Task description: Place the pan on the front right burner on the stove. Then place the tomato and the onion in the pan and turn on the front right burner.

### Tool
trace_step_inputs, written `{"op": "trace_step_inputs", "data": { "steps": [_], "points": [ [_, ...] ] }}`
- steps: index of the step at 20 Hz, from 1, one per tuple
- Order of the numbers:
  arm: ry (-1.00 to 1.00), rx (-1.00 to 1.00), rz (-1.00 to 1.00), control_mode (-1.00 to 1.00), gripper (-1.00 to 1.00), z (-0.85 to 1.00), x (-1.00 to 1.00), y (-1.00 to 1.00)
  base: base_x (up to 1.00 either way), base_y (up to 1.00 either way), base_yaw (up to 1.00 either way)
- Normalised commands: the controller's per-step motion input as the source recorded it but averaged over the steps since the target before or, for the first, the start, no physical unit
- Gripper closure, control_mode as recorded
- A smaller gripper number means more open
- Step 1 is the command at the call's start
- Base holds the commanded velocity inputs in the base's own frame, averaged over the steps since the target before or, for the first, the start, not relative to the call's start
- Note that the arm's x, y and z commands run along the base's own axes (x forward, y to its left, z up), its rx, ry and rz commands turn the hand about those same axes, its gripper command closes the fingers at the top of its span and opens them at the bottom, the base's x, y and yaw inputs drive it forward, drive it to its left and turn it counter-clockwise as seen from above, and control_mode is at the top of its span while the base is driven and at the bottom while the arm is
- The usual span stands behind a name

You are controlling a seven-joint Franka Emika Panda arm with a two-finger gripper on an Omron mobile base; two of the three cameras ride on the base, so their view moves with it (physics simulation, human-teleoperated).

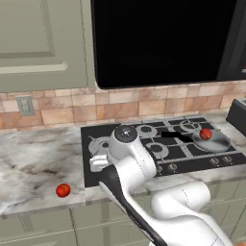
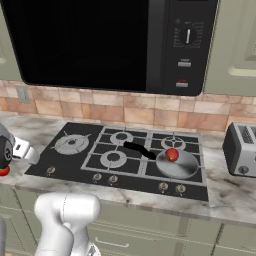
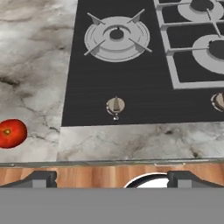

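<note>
The silver pan [image 1: 215, 141] [image 2: 179, 165] sits on the front right burner of the black stove [image 1: 92, 166] [image 2: 50, 160] [image 3: 131, 83], its black handle [image 2: 137, 149] pointing back-left. A red ball [image 1: 205, 134] [image 2: 172, 154] lies in the pan; I cannot tell whether it is the tomato or the onion. Another red ball with a small stem mark [image 1: 63, 190] [image 3: 11, 133] rests on the counter left of the stove. My gripper [image 3: 111, 178] [image 1: 97, 163] hangs open and empty over the counter's front edge by the stove's front left corner, to the right of that ball.
Silver knobs [image 3: 115, 105] line the stove's front edge, and a star-shaped burner [image 3: 116, 37] sits at its left. A toaster [image 2: 242, 149] stands on the counter at the right. A dark microwave [image 2: 100, 40] hangs above the stove. The marble counter [image 1: 33, 163] stretches left.
</note>
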Motion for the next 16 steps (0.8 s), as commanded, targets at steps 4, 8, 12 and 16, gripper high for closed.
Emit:
{"op": "trace_step_inputs", "data": {
  "steps": [4, 8, 12, 16],
  "points": [
    [0.01, 0.04, 0.0, -1.0, -1.0, -0.23, 0.0, 0.49, 0.0, 0.0, 0.0],
    [0.01, 0.04, 0.0, -1.0, -1.0, -0.21, 0.0, 0.46, 0.0, 0.0, 0.0],
    [0.01, 0.02, 0.0, -1.0, -1.0, -0.24, 0.0, 0.39, 0.0, 0.0, 0.0],
    [0.0, 0.0, 0.02, -1.0, -1.0, -0.14, 0.0, 0.32, 0.0, 0.0, 0.0]
  ]
}}
